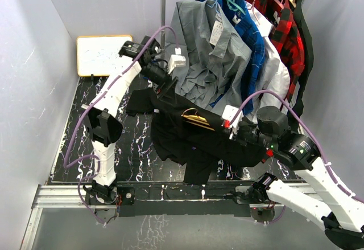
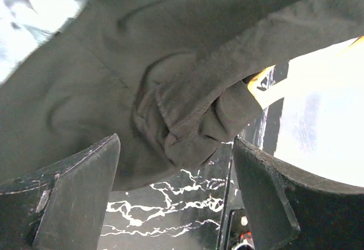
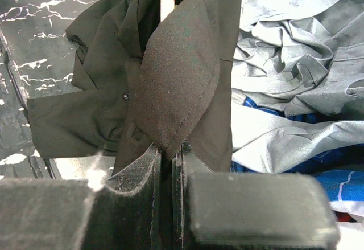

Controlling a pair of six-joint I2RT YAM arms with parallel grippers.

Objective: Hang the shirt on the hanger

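Black shirt [image 1: 187,142] lies heaped on the table [image 1: 136,153], over the hanger [image 1: 198,118]. The right gripper [image 3: 170,153] pinches a fold; the left gripper [image 2: 175,147] stands wide around bunched cloth. A shallow bite there could slip, pulling the hanger loose.

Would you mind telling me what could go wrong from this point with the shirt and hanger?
1. The left gripper stands open around a bunched wad of the shirt; closing there may clamp several layers, or catch the hanger close by.
2. The right gripper is shut on just one fold, which may slip if pulled.
3. The grey shirt lies right behind and might snag.
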